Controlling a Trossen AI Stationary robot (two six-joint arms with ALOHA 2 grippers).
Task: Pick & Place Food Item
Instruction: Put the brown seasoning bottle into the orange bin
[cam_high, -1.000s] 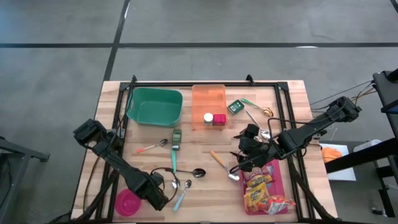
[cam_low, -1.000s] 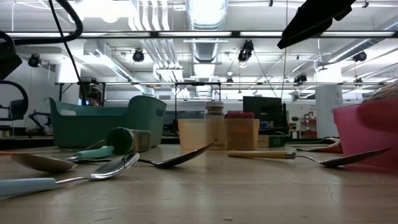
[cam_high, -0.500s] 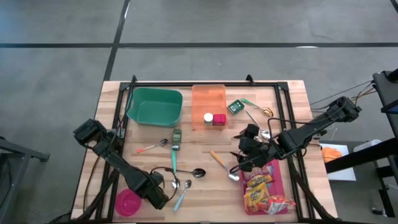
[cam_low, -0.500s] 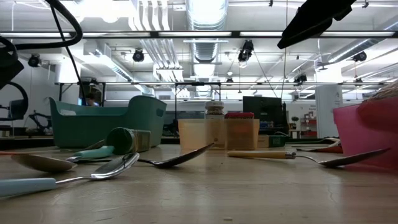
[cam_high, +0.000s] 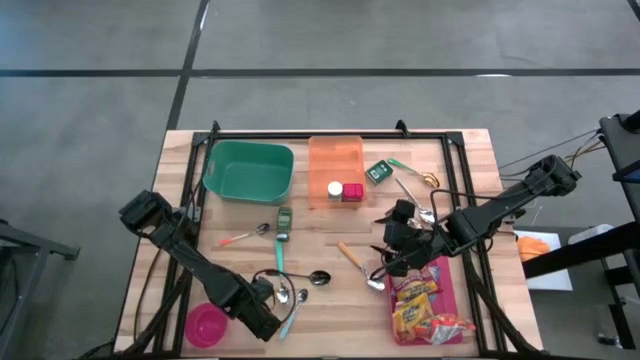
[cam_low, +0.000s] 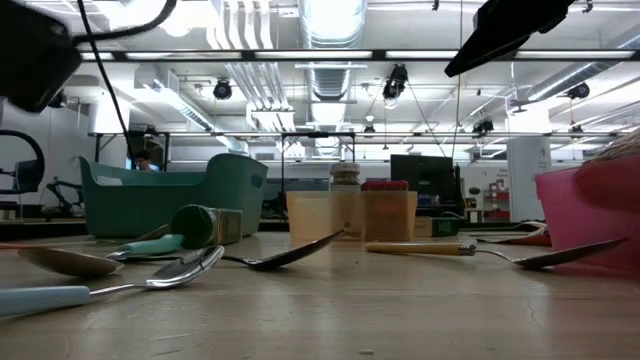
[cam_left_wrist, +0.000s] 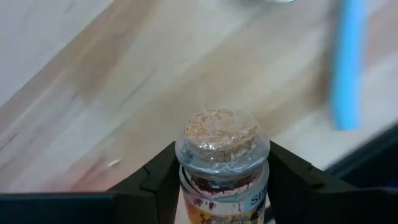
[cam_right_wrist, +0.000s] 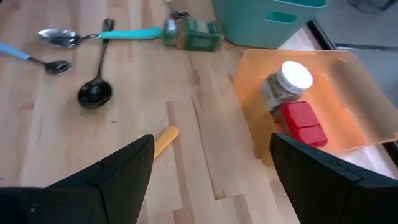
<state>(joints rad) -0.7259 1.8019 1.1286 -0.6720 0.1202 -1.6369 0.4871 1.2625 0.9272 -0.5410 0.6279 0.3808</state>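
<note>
Now the left claw (cam_left_wrist: 222, 186) is clamped on a little jar (cam_left_wrist: 222, 163) with a cork top. The glass is smooth, so the jar could slip out and fall on the counter (cam_left_wrist: 112, 93). The right claw (cam_right_wrist: 211, 180) is apart, waiting.

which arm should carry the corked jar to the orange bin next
Left, probably. The left gripper is already closed around the corked jar. The right gripper hangs open and empty, though nearer the orange bin.
</note>
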